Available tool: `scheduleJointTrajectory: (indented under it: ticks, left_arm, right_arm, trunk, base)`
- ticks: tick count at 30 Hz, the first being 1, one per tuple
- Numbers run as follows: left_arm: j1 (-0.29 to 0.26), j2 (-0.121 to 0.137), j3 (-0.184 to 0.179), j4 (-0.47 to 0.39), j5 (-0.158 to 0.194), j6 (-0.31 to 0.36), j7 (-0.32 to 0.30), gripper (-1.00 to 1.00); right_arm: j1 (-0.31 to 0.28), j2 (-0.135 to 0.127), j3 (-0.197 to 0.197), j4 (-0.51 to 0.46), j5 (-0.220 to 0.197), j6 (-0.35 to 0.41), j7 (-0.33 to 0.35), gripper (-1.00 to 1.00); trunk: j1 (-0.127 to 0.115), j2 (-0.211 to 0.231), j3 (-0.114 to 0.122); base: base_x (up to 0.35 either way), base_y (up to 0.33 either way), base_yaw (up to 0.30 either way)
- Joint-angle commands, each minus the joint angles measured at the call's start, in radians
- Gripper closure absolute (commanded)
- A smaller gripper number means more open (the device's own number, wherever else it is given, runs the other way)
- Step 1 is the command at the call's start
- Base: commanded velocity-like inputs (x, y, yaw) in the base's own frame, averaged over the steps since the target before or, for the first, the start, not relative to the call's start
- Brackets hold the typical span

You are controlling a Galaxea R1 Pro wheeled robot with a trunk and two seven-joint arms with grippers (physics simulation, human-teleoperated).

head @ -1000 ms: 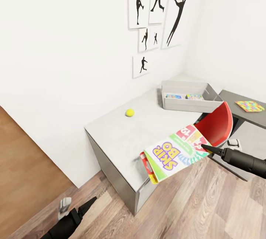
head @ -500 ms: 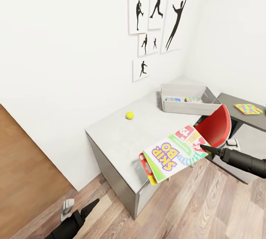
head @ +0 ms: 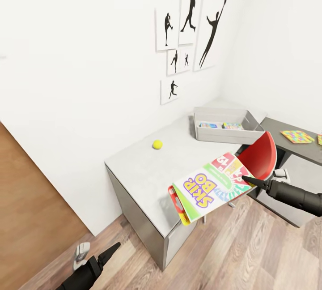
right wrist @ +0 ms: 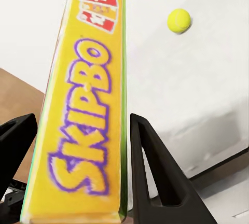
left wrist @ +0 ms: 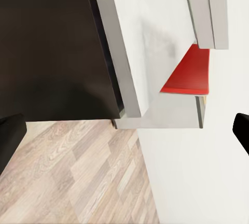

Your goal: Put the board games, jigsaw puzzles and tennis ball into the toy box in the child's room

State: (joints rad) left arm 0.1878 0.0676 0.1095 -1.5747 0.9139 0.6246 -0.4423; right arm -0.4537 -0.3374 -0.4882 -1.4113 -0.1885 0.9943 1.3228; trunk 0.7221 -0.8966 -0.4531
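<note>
step: you carry the Skip-Bo box point(head: 210, 185), pinched in the right gripper point(head: 247, 180)
left gripper point(head: 109, 251): spread, empty
next: bring the box over the toy box point(head: 223, 135), far right, then release

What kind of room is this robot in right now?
Most likely a child's bedroom or playroom. Baseball-player silhouette pictures hang on the white wall, a tennis ball lies on the grey desk, and a toy box there holds colourful game boxes. The right end effector carries a Skip-Bo box.
</note>
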Motion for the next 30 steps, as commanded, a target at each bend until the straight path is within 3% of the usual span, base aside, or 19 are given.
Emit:
scheduleJointTrajectory:
  ticks: [1, 30]
  left_arm:
    - [0.000, 0.000, 0.001, -0.001, 0.006, 0.008, 0.001, -1.00]
    - [0.001, 0.000, 0.000, -0.001, 0.007, 0.007, 0.003, -1.00]
  right_arm:
    - [0.000, 0.000, 0.000, 0.000, -0.002, 0.006, 0.001, 1.00]
    - [0.000, 0.000, 0.000, 0.002, -0.001, 0.002, 0.000, 1.00]
  trunk:
    - [-0.004, 0.007, 0.004]
    - [-0.115, 0.210, 0.143]
  base:
    - [0.000, 0.000, 0.000]
    - [0.000, 0.000, 0.000]
